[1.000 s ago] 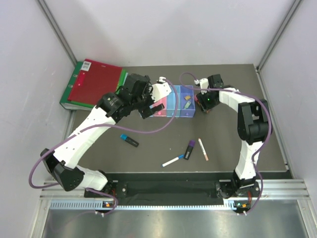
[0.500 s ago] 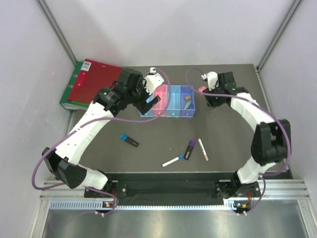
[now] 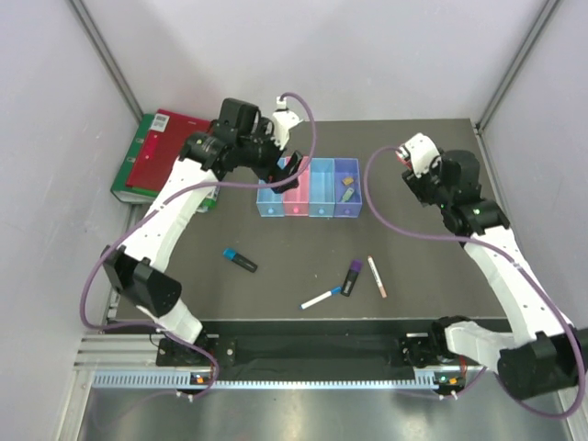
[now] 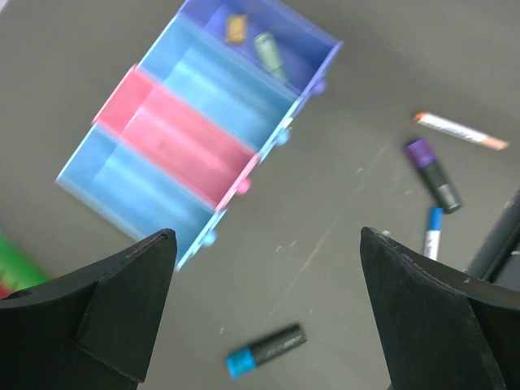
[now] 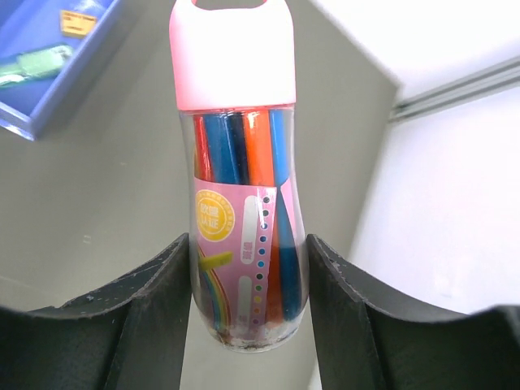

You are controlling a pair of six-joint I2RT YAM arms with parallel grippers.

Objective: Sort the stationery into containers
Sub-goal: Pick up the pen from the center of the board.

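My right gripper (image 5: 244, 253) is closed on the pink-capped bottle (image 5: 242, 162); both fingers press its clear body from the two sides, and I see coloured pens inside it and a pink label. The bottle is held in the air over the far right part of the table (image 3: 441, 241), to the right of the bins (image 3: 310, 190) and apart from them. My left gripper (image 4: 266, 236) has its jaws spread wide with nothing between them, and it hangs above the left end of the row of bins. The four bins are joined in one row near the far edge: light blue, pink, light blue, purple-blue. In the purple-blue one lie the tan block (image 4: 236, 28) and the green marker (image 4: 266, 50); I see nothing in the other three. Nearer to the front edge, the blue-black highlighter (image 3: 240, 261) lies on the left side, and the purple-black highlighter (image 3: 351, 277), the white pen (image 3: 321, 299) with blue cap and the pinkish pen (image 3: 377, 276) lie close together towards the middle. At the far left corner the red binder (image 3: 175, 152) rests on the green binder (image 3: 127, 182).
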